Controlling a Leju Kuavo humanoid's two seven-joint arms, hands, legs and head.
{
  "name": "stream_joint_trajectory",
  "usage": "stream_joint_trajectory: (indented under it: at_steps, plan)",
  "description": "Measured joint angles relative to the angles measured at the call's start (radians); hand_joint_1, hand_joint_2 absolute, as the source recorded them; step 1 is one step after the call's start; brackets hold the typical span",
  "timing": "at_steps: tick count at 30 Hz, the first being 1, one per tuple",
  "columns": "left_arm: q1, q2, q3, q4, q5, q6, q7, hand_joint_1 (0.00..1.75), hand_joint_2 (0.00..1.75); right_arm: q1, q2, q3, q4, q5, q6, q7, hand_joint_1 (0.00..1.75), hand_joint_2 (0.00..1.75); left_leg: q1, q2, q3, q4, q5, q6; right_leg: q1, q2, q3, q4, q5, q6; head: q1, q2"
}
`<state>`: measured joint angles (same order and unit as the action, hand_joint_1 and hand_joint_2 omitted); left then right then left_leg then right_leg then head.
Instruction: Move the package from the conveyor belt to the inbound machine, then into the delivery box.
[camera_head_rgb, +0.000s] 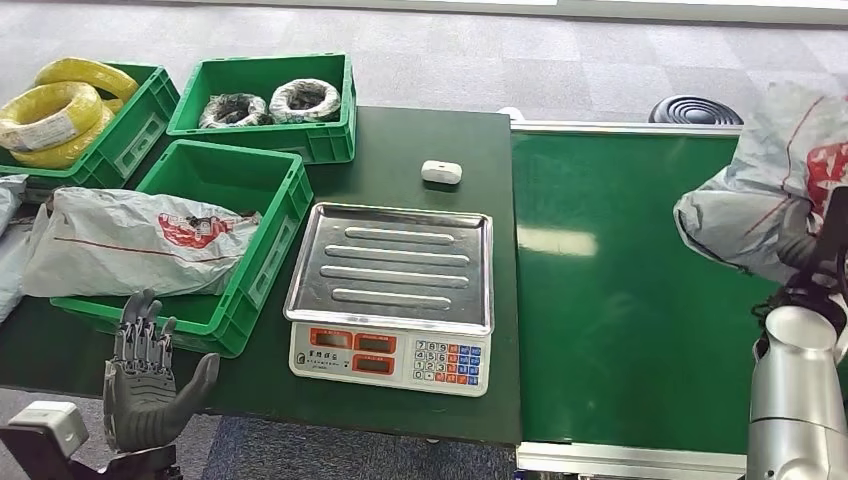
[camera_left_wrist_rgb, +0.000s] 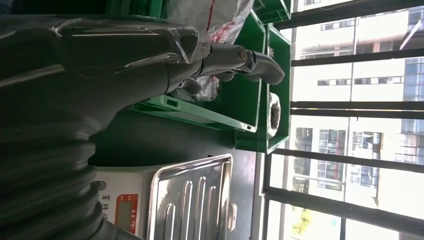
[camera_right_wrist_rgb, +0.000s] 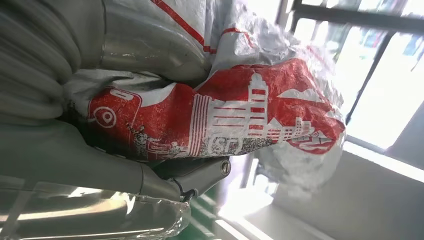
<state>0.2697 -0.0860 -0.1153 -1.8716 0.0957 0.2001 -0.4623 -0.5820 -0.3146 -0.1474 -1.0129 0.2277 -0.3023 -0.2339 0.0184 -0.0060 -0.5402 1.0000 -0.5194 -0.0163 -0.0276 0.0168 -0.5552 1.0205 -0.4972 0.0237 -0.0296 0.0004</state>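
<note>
The right hand (camera_head_rgb: 812, 262) grips the grey and red package (camera_head_rgb: 765, 205), holding it lifted above the right side of the green conveyor belt (camera_head_rgb: 610, 300). In the right wrist view the fingers (camera_right_wrist_rgb: 165, 175) wrap under the crumpled bag (camera_right_wrist_rgb: 240, 115), so the hold looks secure.

The step in hand seems to be carrying the bag left to the scale (camera_head_rgb: 395, 290), which likely serves as the inbound machine. To do it well, keep the bag high enough to pass over the belt's edge and the tray's raised rim, then set it down centred on the steel tray (camera_head_rgb: 400, 262) so no loose plastic hangs over the keypad.

The left hand (camera_head_rgb: 145, 385) is released, fingers spread, at the near left edge of the surface (camera_head_rgb: 400, 150), beside the green box (camera_head_rgb: 262, 262) that already holds another bag (camera_head_rgb: 130, 240).
</note>
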Motion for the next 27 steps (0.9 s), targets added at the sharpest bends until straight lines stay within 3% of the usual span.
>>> stream_joint_trajectory:
  at_steps: [5,10,18,27]
  plan:
    - [-0.05,0.01,-0.006,0.008,-0.002,-0.024,-0.015,0.0,1.75,-0.182,0.036,0.276,0.0,0.088,0.304,0.036,1.75,1.75,0.001,0.003,0.005,0.0,0.002,-0.002,0.001,0.003,-0.001,0.001,0.001,-0.001,0.0,0.0]
    - [-0.097,0.013,-0.024,0.03,-0.016,-0.065,-0.009,0.0,1.75,-0.252,0.103,0.453,0.0,0.103,0.505,0.054,1.75,1.75,0.002,-0.009,-0.001,0.0,0.006,-0.002,0.002,-0.008,-0.002,0.001,0.001,-0.001,0.0,0.0]
    - [-0.158,0.009,-0.034,0.076,-0.039,-0.106,0.011,0.0,1.75,-0.273,0.128,0.534,0.02,0.062,0.738,0.049,1.75,1.75,0.001,-0.009,-0.002,0.001,0.006,-0.002,0.001,-0.009,-0.002,-0.001,0.001,-0.001,0.0,0.0]
    - [-0.189,-0.003,-0.034,0.092,-0.056,-0.126,0.029,0.0,1.75,-0.278,0.102,0.558,0.149,0.038,0.811,-0.022,1.75,1.75,0.001,-0.01,-0.002,0.001,0.006,-0.002,0.001,-0.009,-0.002,-0.001,0.001,0.0,0.0,0.0]
